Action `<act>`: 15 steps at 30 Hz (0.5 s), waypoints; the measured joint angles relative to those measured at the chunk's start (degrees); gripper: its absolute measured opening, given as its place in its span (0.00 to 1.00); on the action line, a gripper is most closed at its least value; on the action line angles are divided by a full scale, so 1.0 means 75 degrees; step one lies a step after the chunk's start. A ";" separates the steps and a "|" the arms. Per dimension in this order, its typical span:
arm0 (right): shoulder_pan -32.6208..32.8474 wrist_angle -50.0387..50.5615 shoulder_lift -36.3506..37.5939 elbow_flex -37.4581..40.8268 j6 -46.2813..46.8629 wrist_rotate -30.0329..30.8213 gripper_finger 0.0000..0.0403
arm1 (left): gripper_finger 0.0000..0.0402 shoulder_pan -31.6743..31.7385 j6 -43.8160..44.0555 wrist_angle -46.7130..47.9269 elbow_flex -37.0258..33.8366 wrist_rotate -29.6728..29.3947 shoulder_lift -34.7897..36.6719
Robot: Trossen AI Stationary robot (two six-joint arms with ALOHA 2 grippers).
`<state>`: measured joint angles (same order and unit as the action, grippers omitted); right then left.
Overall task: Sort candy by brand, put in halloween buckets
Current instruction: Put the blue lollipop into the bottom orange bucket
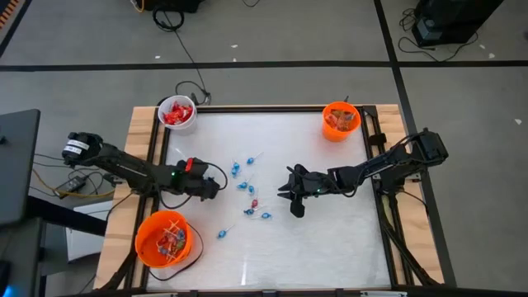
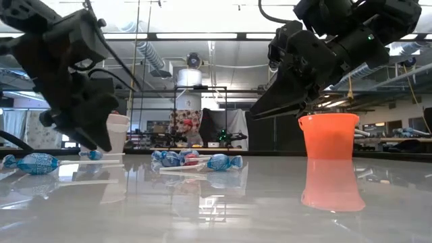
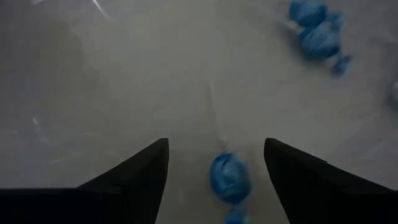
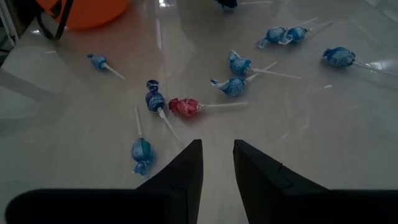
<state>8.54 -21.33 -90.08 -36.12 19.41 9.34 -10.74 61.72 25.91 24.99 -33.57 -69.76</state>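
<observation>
Several blue-wrapped lollipops (image 1: 246, 186) lie scattered mid-bench. One blue lollipop (image 3: 229, 177) sits between the left gripper (image 3: 214, 171)'s wide-open, empty fingers, so that arm is nearer. From the right gripper (image 4: 217, 163), fingers narrowly parted and empty, the red lollipop (image 4: 185, 107) lies just ahead, stick pointing right.

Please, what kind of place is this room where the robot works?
Probably a robotics lab or workshop. The low view shows exposed ceiling ducts and long strip lights over cluttered benches, and the high view shows loose black cables on grey carpet around the white worktable.
</observation>
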 joint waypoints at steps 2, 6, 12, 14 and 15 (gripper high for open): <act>0.0000 0.0019 0.0000 0.0000 -0.0008 0.0000 0.25 | 0.65 0.0000 0.0021 -0.0012 -0.0104 0.0079 0.0000; 0.0000 0.0019 0.0000 0.0000 -0.0011 0.0000 0.25 | 0.60 0.0000 0.0026 -0.0217 -0.0205 0.0178 0.0000; 0.0000 0.0029 0.0000 0.0000 -0.0191 0.0206 0.25 | 0.51 0.0032 -0.0175 -0.1649 -0.0825 0.0280 -0.0205; 0.0000 0.0040 0.0000 0.0000 -0.0176 0.0204 0.25 | 0.49 0.0035 -0.0058 -0.1645 -0.0850 0.0395 -0.0307; 0.0000 0.0055 0.0000 0.0000 -0.0171 0.0204 0.25 | 0.48 0.0032 0.0009 -0.1580 -0.0819 0.0375 -0.0372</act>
<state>8.54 -20.92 -90.08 -36.12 18.13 10.87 -10.50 61.79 14.06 18.84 -30.76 -72.55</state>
